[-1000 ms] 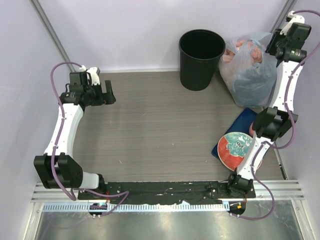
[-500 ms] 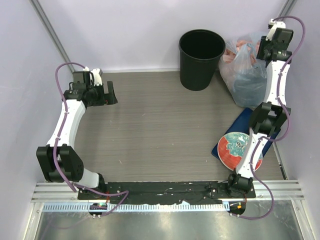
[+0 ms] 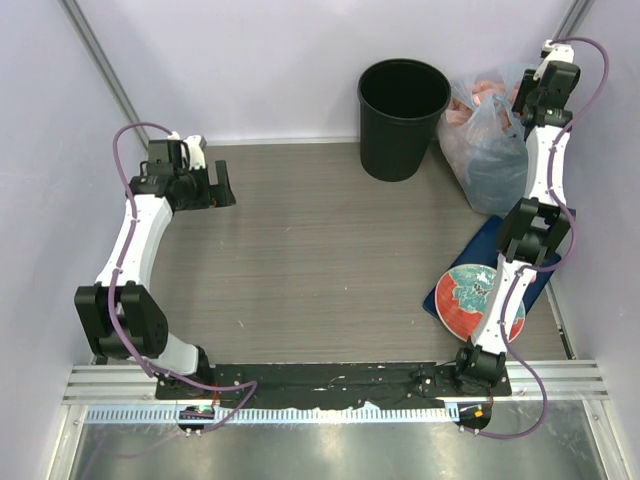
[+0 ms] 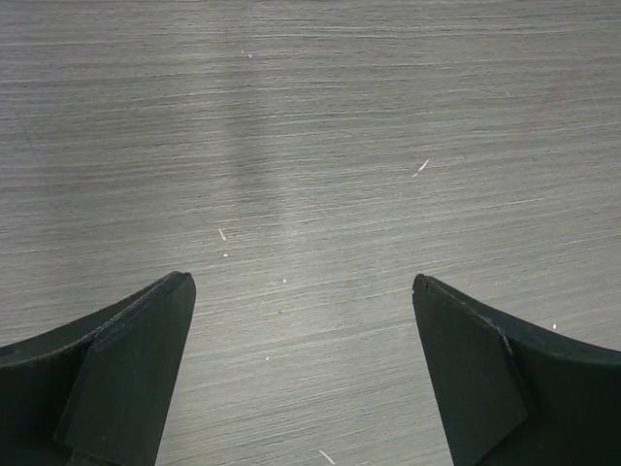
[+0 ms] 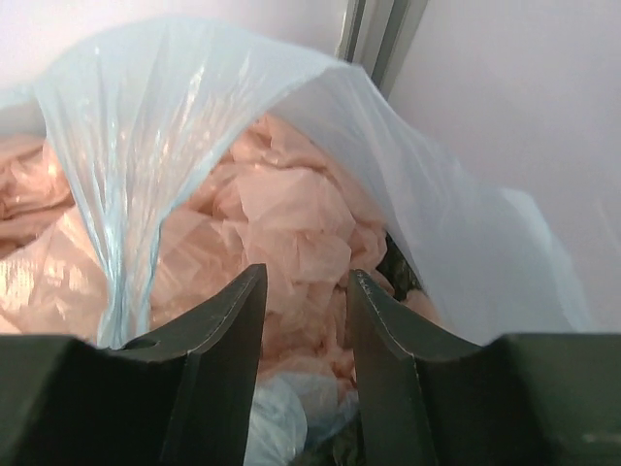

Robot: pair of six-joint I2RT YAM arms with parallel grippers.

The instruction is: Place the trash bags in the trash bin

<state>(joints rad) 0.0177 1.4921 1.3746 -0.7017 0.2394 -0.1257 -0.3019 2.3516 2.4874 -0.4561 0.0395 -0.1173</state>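
Just beneath the narrowly parted right hand [image 5: 306, 277], crinkly pale pink trash bags [image 5: 291, 209]; left hand [image 4: 299, 283] spread wide.

Bluish bag [image 3: 485, 160] far right; red plate [image 3: 462, 298] on blue board [image 3: 483, 243].

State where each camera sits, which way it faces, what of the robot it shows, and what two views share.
Top external: above and behind the robot, looking down on the table; left arm and right arm show whole, plus trash bin and bulging bag.
Left wrist: looks down at bare table; left gripper fingers wide apart.
Right wrist: looks into the bag's mouth at crumpled pink plastic; right gripper fingers narrowly apart.
Shared: top and right wrist both show the bag.
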